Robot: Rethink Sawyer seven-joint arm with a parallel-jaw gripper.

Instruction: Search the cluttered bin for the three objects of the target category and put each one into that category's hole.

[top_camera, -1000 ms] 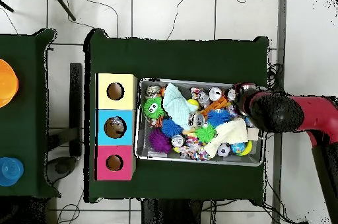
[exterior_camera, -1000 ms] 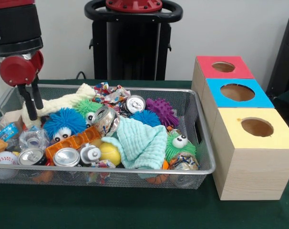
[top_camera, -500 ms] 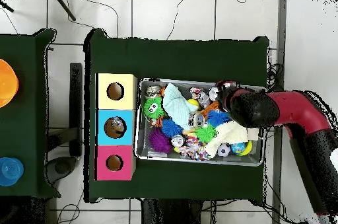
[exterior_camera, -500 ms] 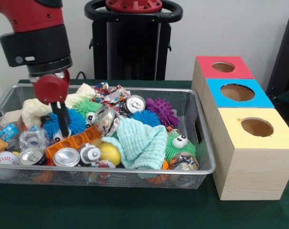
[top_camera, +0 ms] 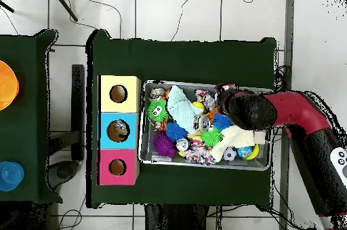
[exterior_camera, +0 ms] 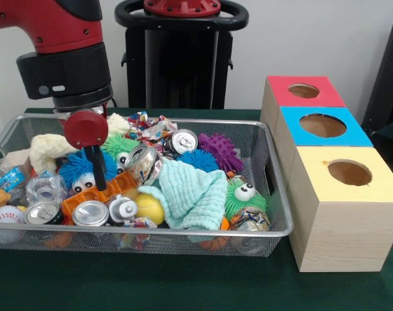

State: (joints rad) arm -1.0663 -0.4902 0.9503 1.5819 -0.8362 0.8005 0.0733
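The wire mesh bin [exterior_camera: 183, 231] is full of clutter. A crinkled clear bottle [exterior_camera: 46, 188] lies at its left end. A second bottle with a blue label [exterior_camera: 7, 178] lies against the left wall. A crushed can lies at the front right corner. My gripper [exterior_camera: 100, 185] hangs in the left half of the bin, its tip between a blue fuzzy ball [exterior_camera: 76, 170] and an orange toy [exterior_camera: 99, 194], right of the crinkled bottle. It holds nothing that I can see. The blue-topped box's hole [exterior_camera: 322, 125] is right of the bin. In the overhead view my arm [top_camera: 247, 108] covers the gripper.
Red-topped box [exterior_camera: 304, 91] and yellow-topped box [exterior_camera: 349, 172] flank the blue one. The bin also holds silver cans [exterior_camera: 89, 212], a mint cloth [exterior_camera: 193, 191], a green fuzzy ball [exterior_camera: 244, 194], a purple spiky ball [exterior_camera: 219, 148] and a baseball [exterior_camera: 5, 217]. The pedestal [exterior_camera: 180, 58] stands behind.
My arm has swung from the bin's left end toward its middle in the front view. The gripper now hangs lower, over the blue fuzzy ball and orange toy.
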